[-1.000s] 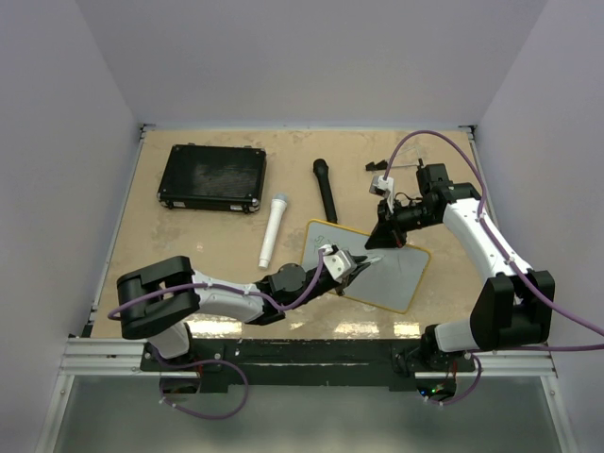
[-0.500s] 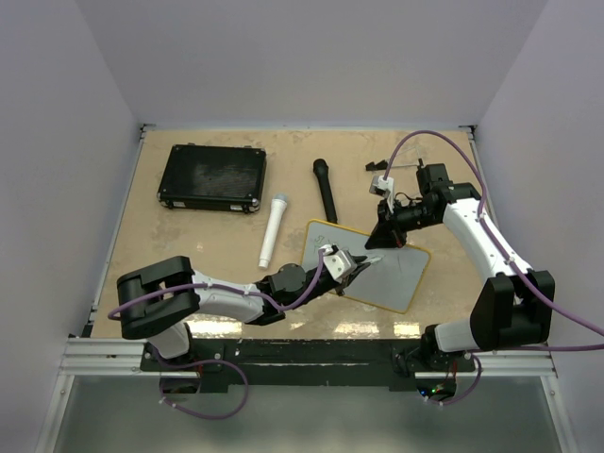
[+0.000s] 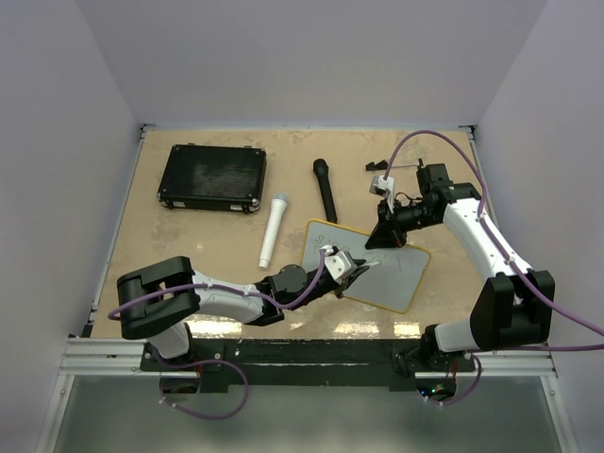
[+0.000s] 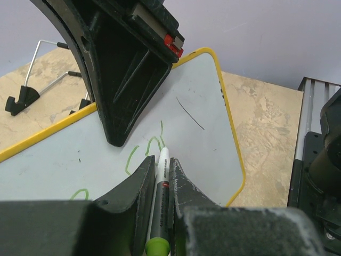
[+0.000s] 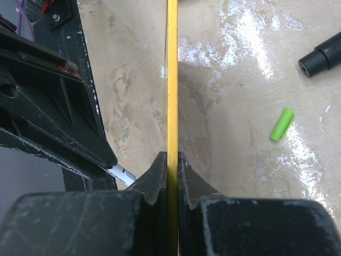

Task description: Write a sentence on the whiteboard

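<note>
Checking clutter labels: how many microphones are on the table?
2. The white microphone lies just left of the whiteboard. The black microphone lies beyond the board's far edge, right of the black case. Something could hide under the arms.

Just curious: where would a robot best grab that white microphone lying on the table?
Probably mid-body on the microphone, coming from straight above and closing across its width: it lies flat, long and slim, with nothing against its sides there.

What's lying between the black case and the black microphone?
A white microphone lies between the black case and the black microphone; the top view shows it.
</note>
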Available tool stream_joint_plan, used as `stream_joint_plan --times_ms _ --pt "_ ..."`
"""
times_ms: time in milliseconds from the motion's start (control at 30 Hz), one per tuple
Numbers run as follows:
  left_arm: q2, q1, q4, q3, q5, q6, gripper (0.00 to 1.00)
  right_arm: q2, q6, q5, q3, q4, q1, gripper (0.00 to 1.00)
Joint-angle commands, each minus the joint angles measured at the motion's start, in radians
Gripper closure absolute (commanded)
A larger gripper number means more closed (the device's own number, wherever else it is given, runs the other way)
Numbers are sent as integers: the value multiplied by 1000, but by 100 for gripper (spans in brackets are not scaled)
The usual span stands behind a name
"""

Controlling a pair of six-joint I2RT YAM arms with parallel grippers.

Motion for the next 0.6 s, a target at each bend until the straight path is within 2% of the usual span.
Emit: stream_joint_plan --times_ms 0,567 --pt "-10 -3 8 -9 7 -28 100 -24 -48 -36 -3 22 -2 100" --pt "-16 2 22 31 -39 -2 100 -25 -48 -36 -1 22 -2 100"
